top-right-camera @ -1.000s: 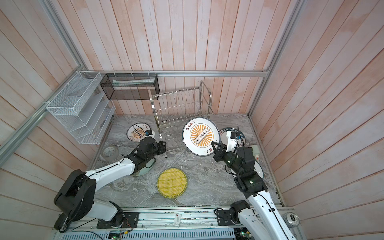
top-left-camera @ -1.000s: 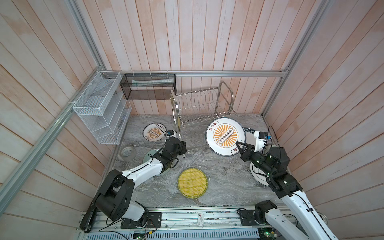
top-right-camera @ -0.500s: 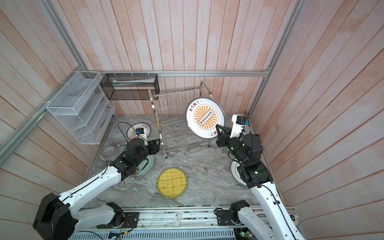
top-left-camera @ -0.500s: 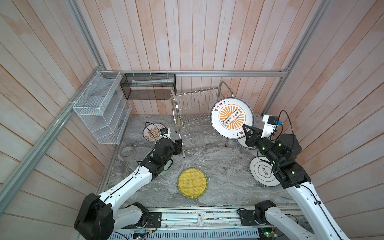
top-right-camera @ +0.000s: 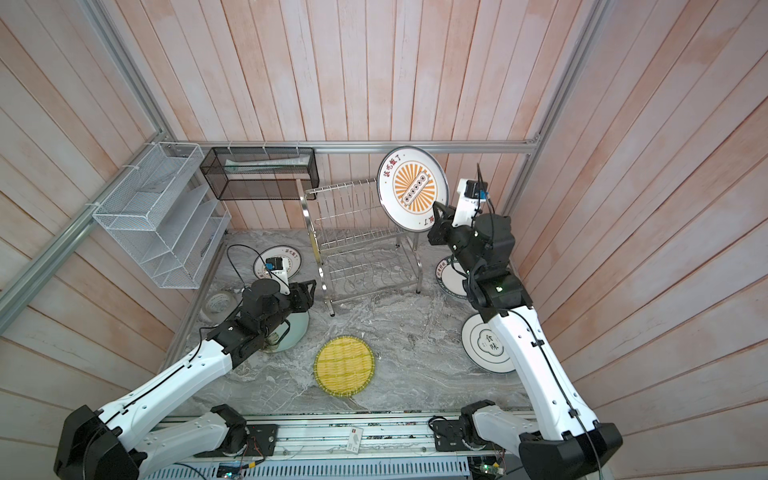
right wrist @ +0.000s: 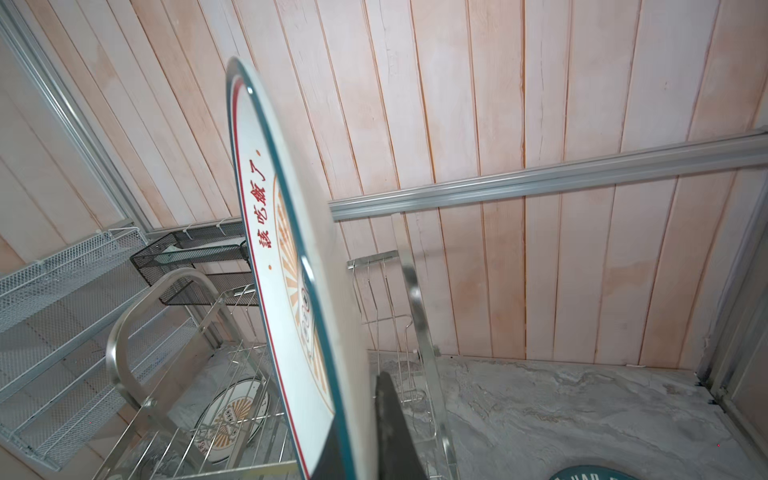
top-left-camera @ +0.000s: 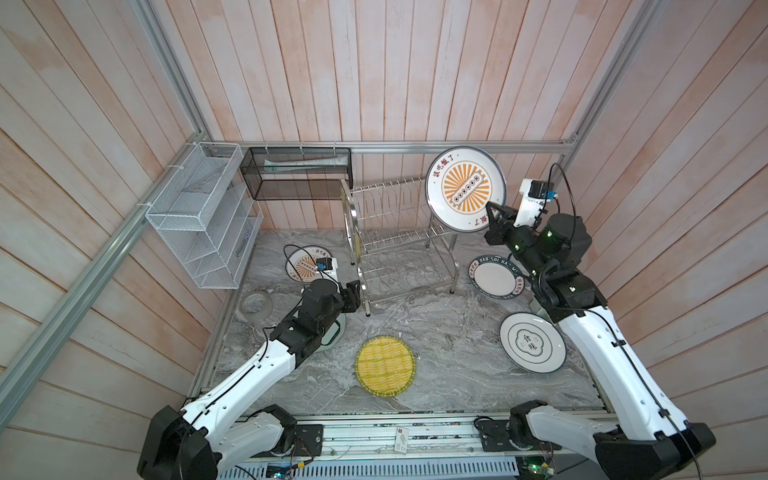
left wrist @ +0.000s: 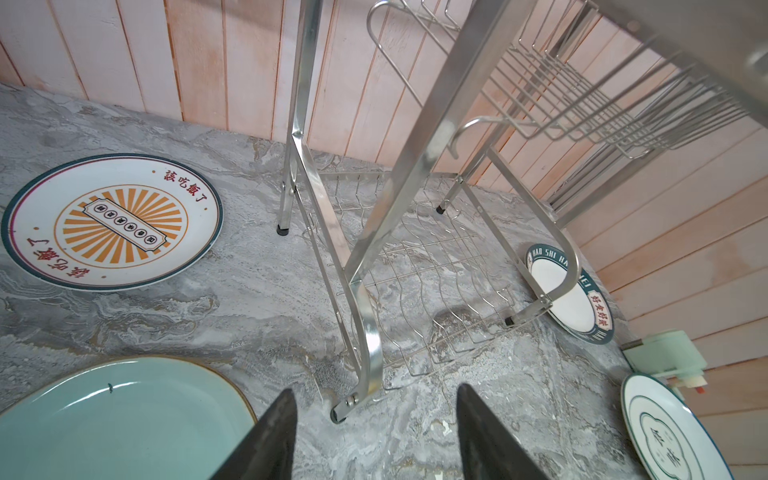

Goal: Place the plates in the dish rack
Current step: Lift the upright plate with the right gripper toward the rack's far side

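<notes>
Right gripper (top-left-camera: pixel 491 217) is clamped shut on the rim of the sunburst plate (top-left-camera: pixel 465 189), which is way higher than a second ago. It's now on edge above the right end of the dish rack (top-left-camera: pixel 399 249), near the back edge of the counter (top-left-camera: pixel 436 332). Left gripper (left wrist: pixel 374 399) stays half open and empty, raised beside the rack's left front.

green plate (top-right-camera: pixel 297 330): partly under left arm (top-right-camera: pixel 178 370) | cloud plate (left wrist: pixel 673 432): edge-cropped

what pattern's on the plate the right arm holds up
The held plate: white, orange sunburst, teal rim; clearest in a top view.
</notes>
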Available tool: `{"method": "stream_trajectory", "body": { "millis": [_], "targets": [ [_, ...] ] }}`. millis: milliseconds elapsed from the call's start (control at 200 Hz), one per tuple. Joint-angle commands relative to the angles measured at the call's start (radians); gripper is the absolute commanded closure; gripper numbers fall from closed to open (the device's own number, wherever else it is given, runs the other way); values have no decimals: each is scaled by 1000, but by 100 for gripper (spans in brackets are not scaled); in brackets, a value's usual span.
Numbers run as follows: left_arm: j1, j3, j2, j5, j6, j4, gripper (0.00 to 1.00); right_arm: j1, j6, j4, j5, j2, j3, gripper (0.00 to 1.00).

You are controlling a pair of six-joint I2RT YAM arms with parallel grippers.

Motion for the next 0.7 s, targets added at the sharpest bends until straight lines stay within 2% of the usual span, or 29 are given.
{"method": "stream_trajectory", "body": {
  "millis": [0, 225, 390, 695],
  "targets": [
    [1, -34, -44, 17, 24, 27, 38, -4, -25, 89, 37, 31, 83, 100],
    [-2, -42, -61, 29, 26, 36, 38, 5, -47, 103, 72, 138, 184, 100],
    [-2, -60, -52, 57, -40, 84, 38, 16, -94, 52, 108, 223, 281, 100],
    [-22, -44, -3, 83, -63, 132, 38, 88, -151, 16, 275, 322, 378, 100]
  ]
}}
